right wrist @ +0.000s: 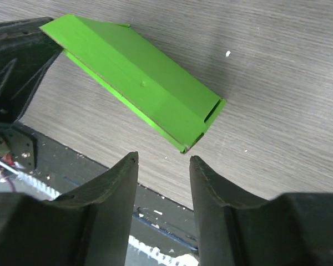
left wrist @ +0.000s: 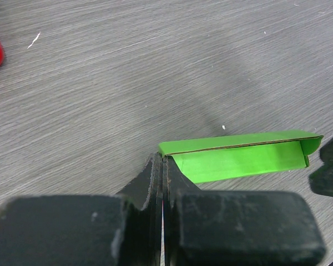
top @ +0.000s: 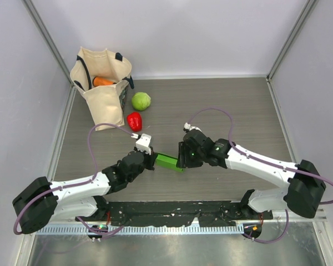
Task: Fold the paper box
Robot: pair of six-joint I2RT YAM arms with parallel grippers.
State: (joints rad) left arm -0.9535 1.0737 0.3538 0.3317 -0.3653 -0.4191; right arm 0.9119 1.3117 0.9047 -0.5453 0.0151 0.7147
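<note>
Grey wood-grain table (top: 233,105) is spread beneath both arms, with pale walls closing it in. At the centre, the left gripper (left wrist: 162,162) is seen with its jaws pressed together on the near corner of the paper box (left wrist: 238,158), so that end is pinched and lifted off the surface. The right gripper (right wrist: 164,160) is held with its jaws moderately apart. The box's far end lies just ahead of the gap and is not gripped by them.

The card is already folded into a long, narrow, open-sided box. One crease is shown along its upper edge in the left wrist view, and a slot and a small notched tab are visible at the free end in the right wrist view. The main lengthwise folds are therefore judged to be made. The box has yet to be squared up, and the end tabs appear not to be tucked in.

Farther back on the left, a red pepper (top: 134,120), a round green vegetable (top: 141,101) and a cloth bag (top: 100,97) are left well apart from the work.
</note>
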